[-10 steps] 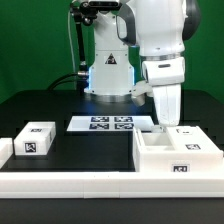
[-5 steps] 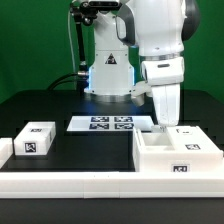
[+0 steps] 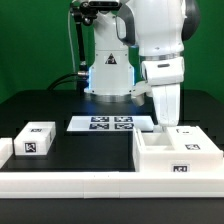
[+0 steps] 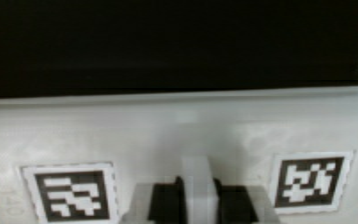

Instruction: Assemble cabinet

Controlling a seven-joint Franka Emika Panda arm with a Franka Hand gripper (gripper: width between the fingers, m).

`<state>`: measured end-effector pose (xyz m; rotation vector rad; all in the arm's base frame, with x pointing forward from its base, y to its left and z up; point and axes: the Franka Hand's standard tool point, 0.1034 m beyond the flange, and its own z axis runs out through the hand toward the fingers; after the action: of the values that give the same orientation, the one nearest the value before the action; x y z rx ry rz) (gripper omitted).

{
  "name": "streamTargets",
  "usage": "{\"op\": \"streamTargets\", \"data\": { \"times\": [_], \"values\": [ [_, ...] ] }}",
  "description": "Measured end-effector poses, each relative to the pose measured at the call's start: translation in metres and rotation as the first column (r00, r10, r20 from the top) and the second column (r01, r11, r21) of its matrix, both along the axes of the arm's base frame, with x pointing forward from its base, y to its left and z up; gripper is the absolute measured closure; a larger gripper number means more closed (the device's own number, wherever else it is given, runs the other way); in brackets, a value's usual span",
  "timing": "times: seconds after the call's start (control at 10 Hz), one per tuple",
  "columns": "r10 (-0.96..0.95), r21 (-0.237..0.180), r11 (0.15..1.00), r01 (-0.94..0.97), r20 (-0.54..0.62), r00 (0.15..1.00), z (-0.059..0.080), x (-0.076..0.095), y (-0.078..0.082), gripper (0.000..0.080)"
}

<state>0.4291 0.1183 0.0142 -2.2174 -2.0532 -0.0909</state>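
The cabinet body, a large white open box with tags, lies at the front on the exterior view's right. My gripper stands upright right behind its far wall, with the fingertips hidden by the box. In the wrist view the two dark fingers are close together with a thin white strip of the cabinet between them. Two square tags flank my gripper on that white face. A small white drawer block with a tag sits at the exterior view's left.
The marker board lies flat in the middle of the black table, in front of the robot base. A long low white border rail runs along the front edge. A green wall is behind.
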Motion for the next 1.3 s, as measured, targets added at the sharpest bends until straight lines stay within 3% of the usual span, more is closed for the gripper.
{"op": "streamTargets", "data": {
  "times": [0.4, 1.1, 1.3],
  "values": [
    [-0.001, -0.001, 1.000, 0.001, 0.000, 1.000, 0.001, 0.000, -0.001, 0.0738],
    [0.045, -0.098, 0.994, -0.048, -0.027, 0.999, 0.059, 0.010, -0.053, 0.0737],
    [0.044, -0.097, 0.994, -0.046, -0.029, 0.999, 0.057, 0.010, -0.053, 0.0737]
  ]
}}
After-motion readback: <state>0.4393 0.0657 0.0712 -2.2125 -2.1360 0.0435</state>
